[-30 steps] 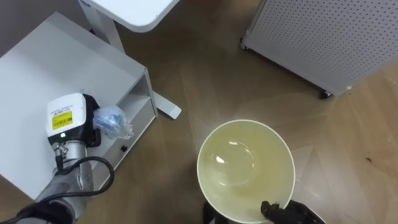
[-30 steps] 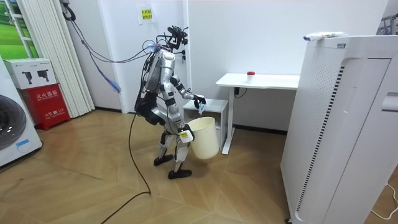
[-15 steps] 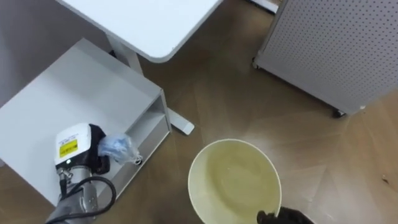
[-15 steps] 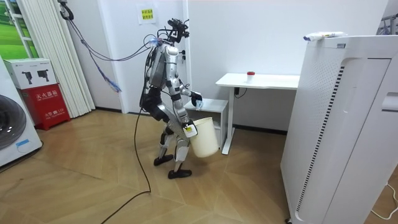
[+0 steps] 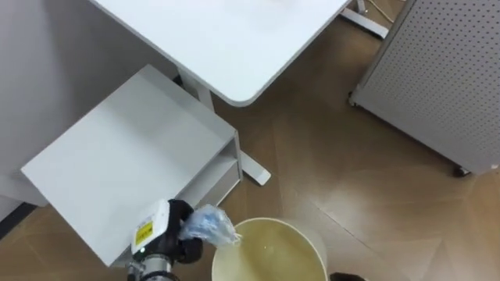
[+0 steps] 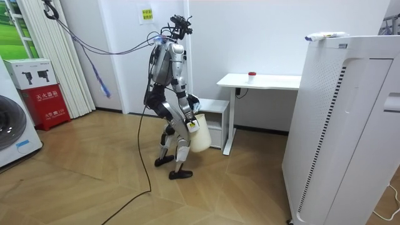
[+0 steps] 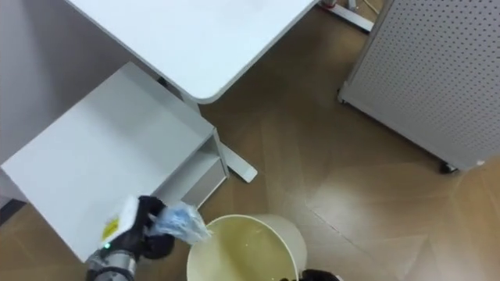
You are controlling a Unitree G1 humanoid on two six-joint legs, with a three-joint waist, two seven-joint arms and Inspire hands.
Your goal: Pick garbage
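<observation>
Left eye view: where's the rubbish?
— It's a crumpled clear bluish plastic wrapper (image 5: 209, 226), pinched in the curled fingers of the left hand (image 5: 173, 234), just over the left rim of the pale yellow round plastic bin (image 5: 281, 251).
— And the right hand (image 7: 316, 275)?
— A dark sliver at the bin's lower edge; I cannot tell how its fingers lie.
— Where does the robot stand?
— Room view: upright beside the low white cabinet (image 5: 133, 164) next to the white desk (image 5: 234, 39), bin in front of its knees.
</observation>
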